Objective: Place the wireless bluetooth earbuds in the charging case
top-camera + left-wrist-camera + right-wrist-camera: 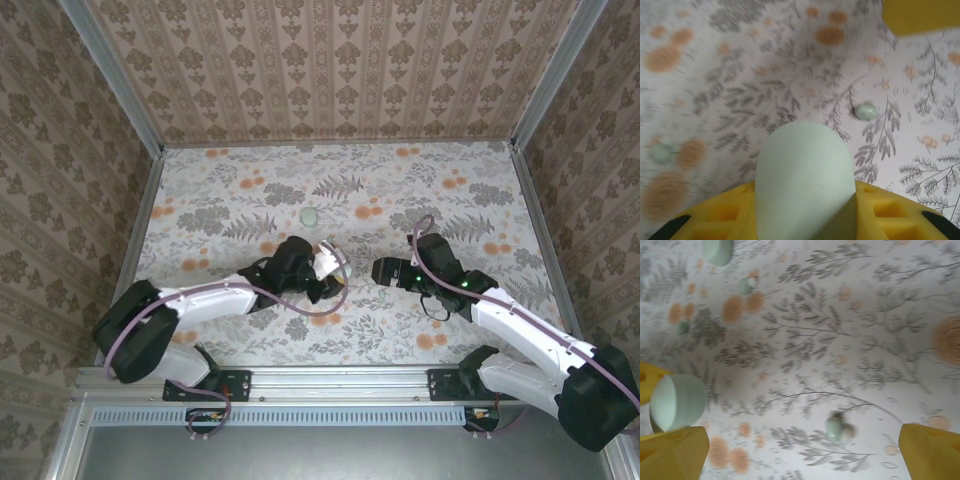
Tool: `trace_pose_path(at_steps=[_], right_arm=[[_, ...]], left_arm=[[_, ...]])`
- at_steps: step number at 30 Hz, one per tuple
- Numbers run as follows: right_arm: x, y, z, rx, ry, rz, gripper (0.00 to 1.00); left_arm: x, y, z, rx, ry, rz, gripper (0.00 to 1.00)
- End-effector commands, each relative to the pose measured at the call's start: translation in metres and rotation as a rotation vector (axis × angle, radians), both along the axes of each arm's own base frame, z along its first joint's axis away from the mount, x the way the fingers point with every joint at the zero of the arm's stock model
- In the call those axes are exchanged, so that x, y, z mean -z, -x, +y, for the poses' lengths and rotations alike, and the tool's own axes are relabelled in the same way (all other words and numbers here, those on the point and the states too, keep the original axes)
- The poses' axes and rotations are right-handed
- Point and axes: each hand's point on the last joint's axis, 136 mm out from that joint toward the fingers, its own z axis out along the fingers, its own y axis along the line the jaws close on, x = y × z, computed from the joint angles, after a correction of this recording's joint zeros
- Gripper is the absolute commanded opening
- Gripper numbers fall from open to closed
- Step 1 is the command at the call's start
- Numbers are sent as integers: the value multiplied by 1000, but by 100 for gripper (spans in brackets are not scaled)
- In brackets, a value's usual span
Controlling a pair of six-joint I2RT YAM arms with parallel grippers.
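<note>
left wrist – left pincer (806, 212) clamps charging case (805, 175) – right pincer (802, 452) gapes wide

Right gripper (802, 437) is wide open, with a yellow finger (675, 455) in each bottom corner. I see one earbud (839, 428) lying on the floral cloth (865, 340) between them, nearer the right finger and touching neither. The mint case (677, 402) is at the left edge, just above the left finger, with a yellow pad (647, 382) against its far side. A second earbud (746, 285) sits upper left. A mint rounded piece (717, 250) is cut off by the top edge. There's a small mint blob (684, 327) at left, too blurred to ID.
</note>
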Motion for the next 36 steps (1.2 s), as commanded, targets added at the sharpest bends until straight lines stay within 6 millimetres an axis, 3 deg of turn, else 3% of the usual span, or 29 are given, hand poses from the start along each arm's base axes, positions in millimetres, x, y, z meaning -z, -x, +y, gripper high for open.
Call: trace_pose_path(at_steps=[1,7,15,22,29,36], right_arm=[[-32,-1,31,-62,-181,2,97],[-49,3,60,-136,-262,44,94],[-73,8,96,-250,-288,44,94],[-65,6,102,-257,-275,74,93],[-63,6,111,-266,-336,88,75],[-65,7,120,-281,-389,110,38]], left_arm=[[-13,4,14,2,45,22,35],[-51,10,20,45,159,16,35],[-62,26,12,129,216,86,35],[-74,31,8,164,253,97,35],[-85,32,4,184,279,93,35],[-91,28,2,178,292,79,36]])
